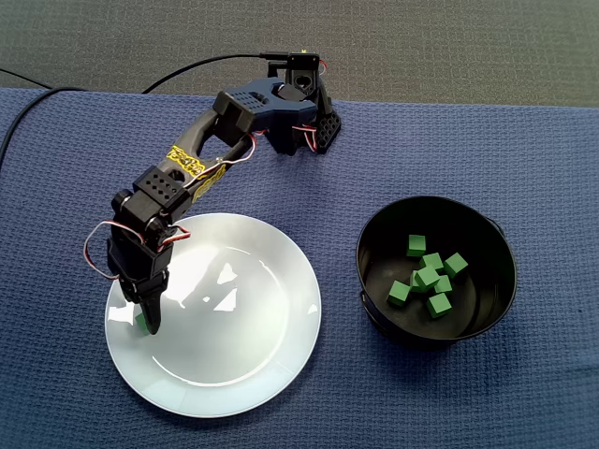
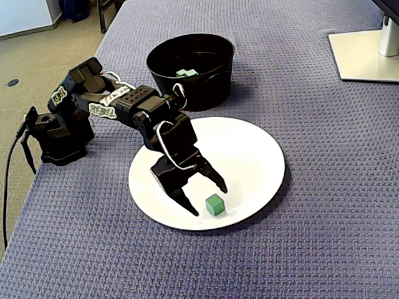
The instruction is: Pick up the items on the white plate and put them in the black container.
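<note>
Blue woven cloth [image 1: 487,140] covers the table. In a fixed view, one small green cube [image 2: 214,204] sits near the round white plate's [image 2: 249,156] front rim, between the black gripper's [image 2: 209,200] spread fingers. Best to centre, close on flat faces, then lift toward the round black container [image 2: 187,78]

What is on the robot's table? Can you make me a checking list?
Surface: blue woven cloth, lying flat.
Job's things: round white plate holds one small green cube; round black container holds several green cubes.
Clutter: white flat stand base at the cloth's far corner.
Gripper: black two-finger gripper open, tips either side of the cube on the plate.
Cables: black cable leaves the arm's base; thin wires loop along the arm.
Surroundings: grey carpet-like surface beyond the cloth.
</note>
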